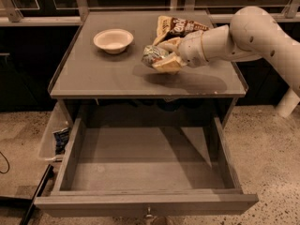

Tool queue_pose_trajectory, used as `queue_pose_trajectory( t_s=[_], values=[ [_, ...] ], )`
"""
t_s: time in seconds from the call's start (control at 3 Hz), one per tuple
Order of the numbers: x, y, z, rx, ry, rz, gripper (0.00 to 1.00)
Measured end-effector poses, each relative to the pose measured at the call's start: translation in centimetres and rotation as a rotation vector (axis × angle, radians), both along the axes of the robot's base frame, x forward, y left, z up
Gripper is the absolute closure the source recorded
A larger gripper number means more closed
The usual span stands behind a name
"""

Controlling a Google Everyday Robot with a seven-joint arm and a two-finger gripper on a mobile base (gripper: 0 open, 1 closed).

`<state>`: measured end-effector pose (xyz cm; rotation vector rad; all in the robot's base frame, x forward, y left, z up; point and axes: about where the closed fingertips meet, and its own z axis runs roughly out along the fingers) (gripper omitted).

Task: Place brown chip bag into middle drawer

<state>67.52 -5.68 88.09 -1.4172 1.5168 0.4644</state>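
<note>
The brown chip bag lies on the cabinet top at the back right, dark brown and cream with white lettering. My gripper hovers just in front of the bag, over the cabinet top, coming in from the right. A small green-and-white can is held between the gripper's fingers. The middle drawer is pulled fully open below the cabinet top, and its grey inside holds nothing. Its small metal knob shows at the bottom edge.
A white bowl stands on the cabinet top at the back left. A clear bin with a dark packet hangs at the drawer's left side. Speckled floor lies on both sides.
</note>
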Motion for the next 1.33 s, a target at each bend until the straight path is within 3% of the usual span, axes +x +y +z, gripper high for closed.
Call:
queue_pose_trajectory(
  t_s=[0.33, 0.67, 1.33],
  values=[
    [0.56, -1.3, -1.12, -0.01, 0.032, -0.033, 1.0],
    [0.57, -1.31, -1.14, -0.01, 0.033, -0.034, 0.81],
    [0.57, -1.3, -1.14, -0.01, 0.033, -0.034, 0.35]
  ],
)
